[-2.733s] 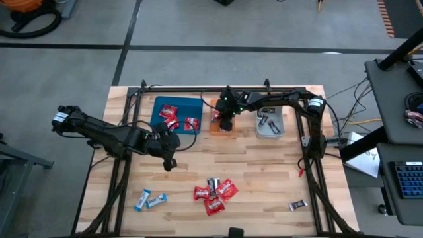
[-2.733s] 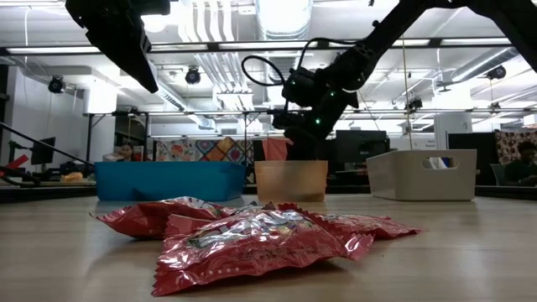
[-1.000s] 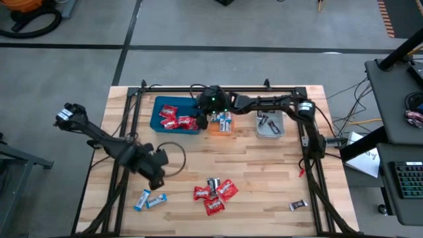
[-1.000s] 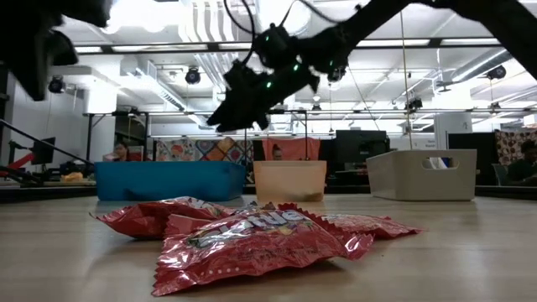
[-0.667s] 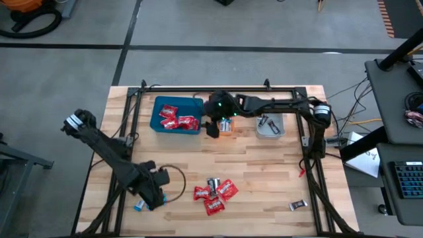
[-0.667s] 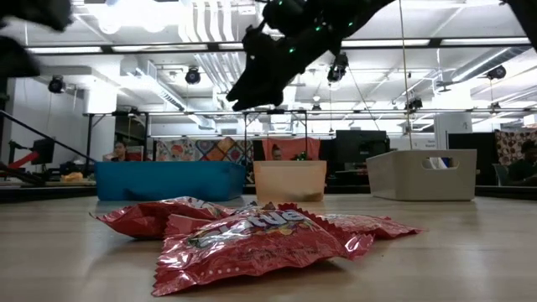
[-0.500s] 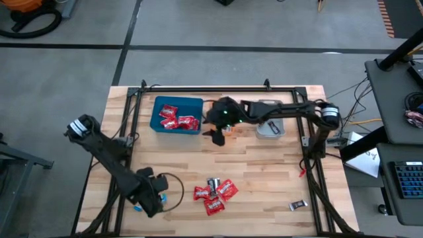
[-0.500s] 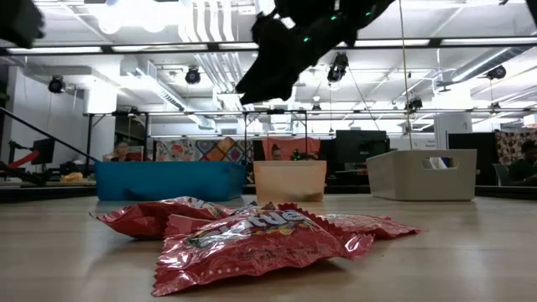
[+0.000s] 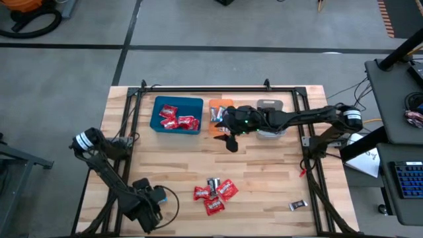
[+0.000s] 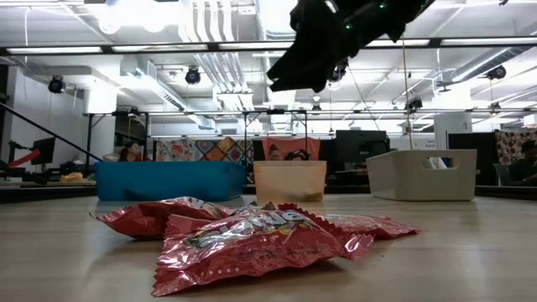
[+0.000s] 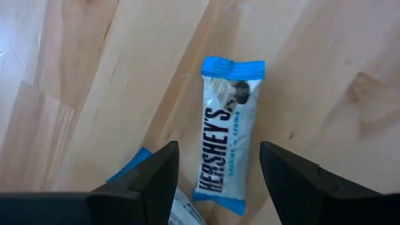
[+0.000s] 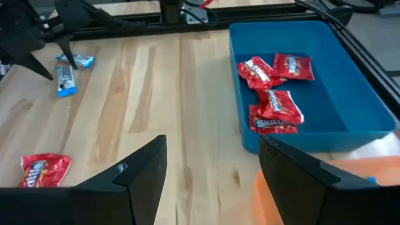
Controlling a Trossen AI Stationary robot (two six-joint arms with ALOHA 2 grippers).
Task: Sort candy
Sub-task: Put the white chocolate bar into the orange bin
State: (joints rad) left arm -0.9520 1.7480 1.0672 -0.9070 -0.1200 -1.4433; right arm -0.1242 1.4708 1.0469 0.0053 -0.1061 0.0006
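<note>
A blue-and-white candy bar (image 11: 226, 134) lies flat on the wood near the table's near left corner. My left gripper (image 11: 219, 151) (image 9: 147, 206) hovers over it, open, one finger on each side and clear of it. A second blue-and-white candy (image 11: 136, 161) peeks out beside one finger. Red candies (image 9: 215, 193) (image 10: 252, 239) lie heaped at the near middle, and a dark candy (image 9: 297, 205) lies at the near right. My right gripper (image 9: 230, 143) (image 12: 212, 153) hangs open and empty, high above the table in front of the orange tray (image 9: 220, 108).
The blue tray (image 9: 177, 104) (image 12: 350, 94) at the back holds a few red candies (image 12: 275, 87). The orange tray holds a blue-and-white candy. The grey tray (image 9: 269, 104) is partly under my right arm. Bare wood lies between the trays and the red heap.
My left gripper has swung toward the table's near edge and come down over the blue-and-white candies. My right gripper has risen and come slightly nearer, past the orange tray's front. A red candy has moved from the orange tray to the blue tray.
</note>
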